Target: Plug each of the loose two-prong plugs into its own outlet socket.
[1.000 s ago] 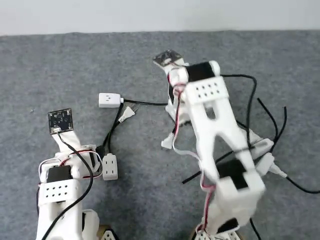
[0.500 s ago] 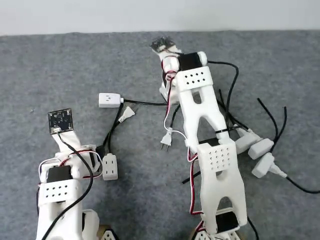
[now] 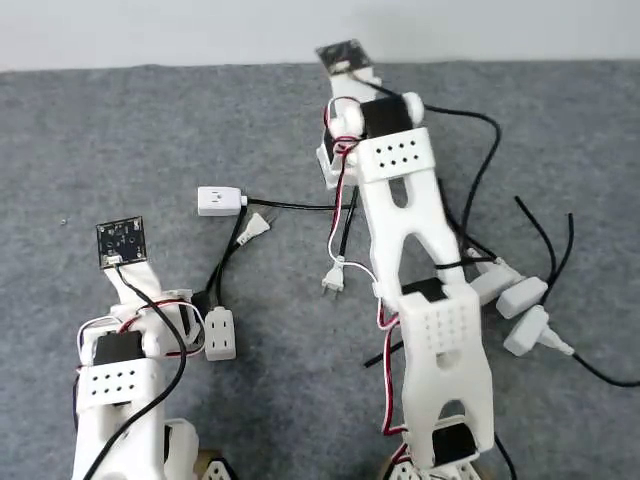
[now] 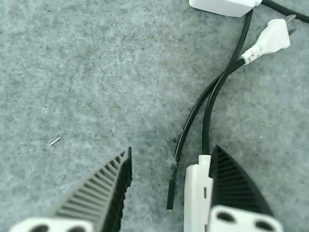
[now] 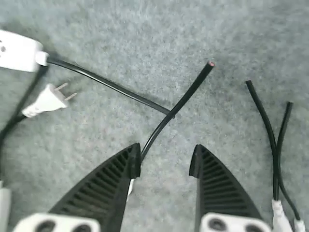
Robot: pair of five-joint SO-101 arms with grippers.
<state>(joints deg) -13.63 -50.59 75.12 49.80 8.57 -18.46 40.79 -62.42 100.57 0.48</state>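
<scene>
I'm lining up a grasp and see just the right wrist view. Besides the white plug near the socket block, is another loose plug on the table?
Observer: Yes. A second white two-prong plug lies on the grey carpeted tabletop beside the right arm's forearm, prongs pointing toward the arms' bases.
Operator: Is there a spare socket for it?
Observer: A white rectangular outlet socket block lies at the left gripper, right beside one of its open fingers.
Operator: Anything further right?
Observer: Several more white plug bodies on black cables lie clustered on the right arm's right side.
</scene>
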